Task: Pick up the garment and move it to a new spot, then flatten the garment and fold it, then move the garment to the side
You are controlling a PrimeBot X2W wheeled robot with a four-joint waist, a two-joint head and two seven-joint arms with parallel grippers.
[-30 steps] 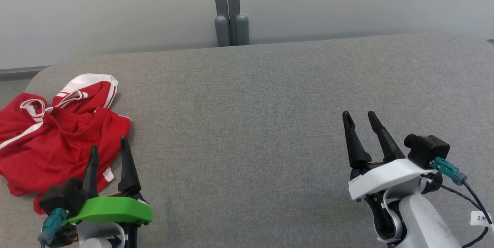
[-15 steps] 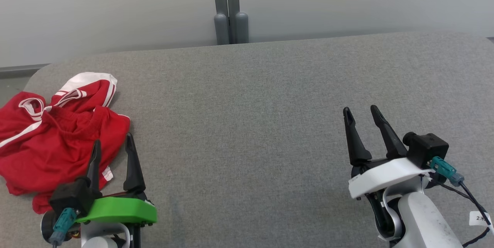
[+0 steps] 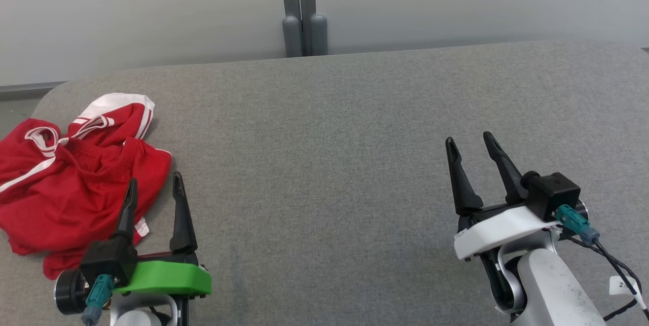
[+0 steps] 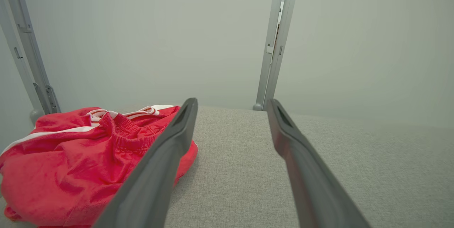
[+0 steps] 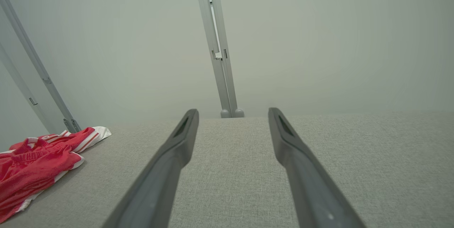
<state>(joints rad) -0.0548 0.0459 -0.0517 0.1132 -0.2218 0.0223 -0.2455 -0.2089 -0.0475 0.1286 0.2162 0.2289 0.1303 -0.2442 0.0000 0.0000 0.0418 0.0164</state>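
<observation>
Where garment [image 3: 76, 184] bunches on table [image 3: 329, 138] | posts [image 3: 303, 27] behind | left tool [image 3: 155, 179] near

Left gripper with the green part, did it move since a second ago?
Yes. The left gripper slid slightly right, judged against the still red garment, and now overlaps it less.

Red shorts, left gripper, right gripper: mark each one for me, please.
red shorts [image 3: 76, 194], head view, middle of the crumpled red fabric.
left gripper [image 3: 154, 179], head view, midway between its open fingertips.
right gripper [image 3: 469, 137], head view, midway between its open fingertips.
</observation>
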